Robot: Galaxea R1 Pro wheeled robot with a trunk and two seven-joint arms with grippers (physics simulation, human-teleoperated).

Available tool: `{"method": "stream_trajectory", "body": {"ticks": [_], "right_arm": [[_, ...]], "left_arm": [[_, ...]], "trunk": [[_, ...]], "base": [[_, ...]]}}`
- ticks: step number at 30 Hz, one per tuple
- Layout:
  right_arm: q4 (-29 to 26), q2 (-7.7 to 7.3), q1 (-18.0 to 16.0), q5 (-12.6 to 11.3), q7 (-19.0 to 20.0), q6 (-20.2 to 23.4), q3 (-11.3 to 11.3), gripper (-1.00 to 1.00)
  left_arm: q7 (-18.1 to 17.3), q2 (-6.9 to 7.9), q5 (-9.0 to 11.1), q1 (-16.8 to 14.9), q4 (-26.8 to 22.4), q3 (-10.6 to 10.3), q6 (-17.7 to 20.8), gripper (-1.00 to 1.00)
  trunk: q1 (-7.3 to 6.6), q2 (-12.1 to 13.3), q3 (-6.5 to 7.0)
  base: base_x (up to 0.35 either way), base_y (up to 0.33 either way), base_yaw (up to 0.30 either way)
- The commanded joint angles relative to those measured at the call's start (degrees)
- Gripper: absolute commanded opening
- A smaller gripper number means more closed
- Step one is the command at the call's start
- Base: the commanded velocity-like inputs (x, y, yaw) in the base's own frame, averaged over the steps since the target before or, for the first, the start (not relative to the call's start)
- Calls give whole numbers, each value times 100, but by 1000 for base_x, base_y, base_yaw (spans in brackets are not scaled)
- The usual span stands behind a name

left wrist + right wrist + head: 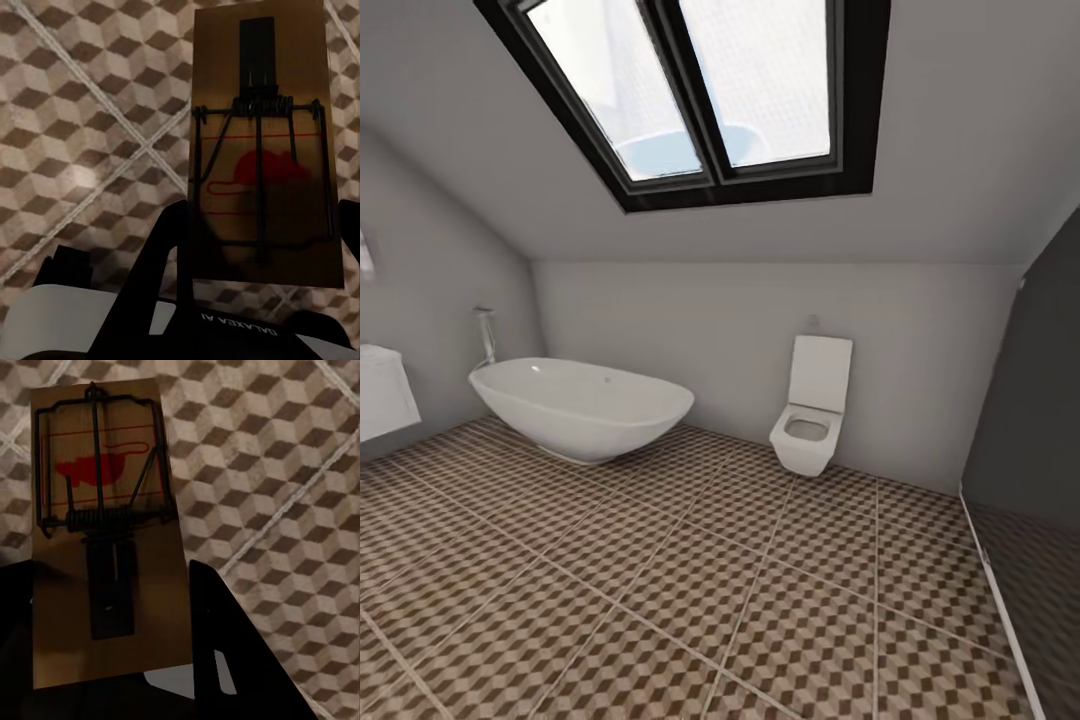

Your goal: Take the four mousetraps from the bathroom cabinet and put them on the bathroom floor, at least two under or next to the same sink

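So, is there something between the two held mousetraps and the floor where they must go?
Nothing visible. The left gripper holds one mousetrap and the right gripper another mousetrap; behind each is only floor. The sink unit's corner shows at the head view's left edge.

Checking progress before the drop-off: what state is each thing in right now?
Left claw: shut on left mousetrap, held above the floor.
Right claw: shut on right mousetrap, also off the floor.
Toilet: lid up.
Bathtub: looks empty.
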Motion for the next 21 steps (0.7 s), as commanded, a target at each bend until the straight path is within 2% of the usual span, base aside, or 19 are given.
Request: {"method": "stream_trajectory", "body": {"ticks": [1, 7, 12, 21], "right_arm": [[8, 1, -8, 7, 15, 10, 31, -100], [8, 0, -8, 7, 15, 10, 31, -100], [8, 1, -8, 7, 15, 10, 31, -100], [8, 1, -8, 7, 15, 10, 31, -100]], "left_arm": [[-16, 2, 59, -3, -2, -37, 30, -100], [-11, -39, 54, -2, -2, -37, 42, -100], [-8, -153, 35, -3, -2, -42, 38, -100], [18, -142, 75, -5, -2, -45, 36, -100]], "trunk": [[0, -4, -6], [0, -4, -6], [0, -4, -6], [0, -4, -6]], "base": [[0, 0, 300], [0, 0, 300], [30, 0, 300], [290, 0, 300]]}}
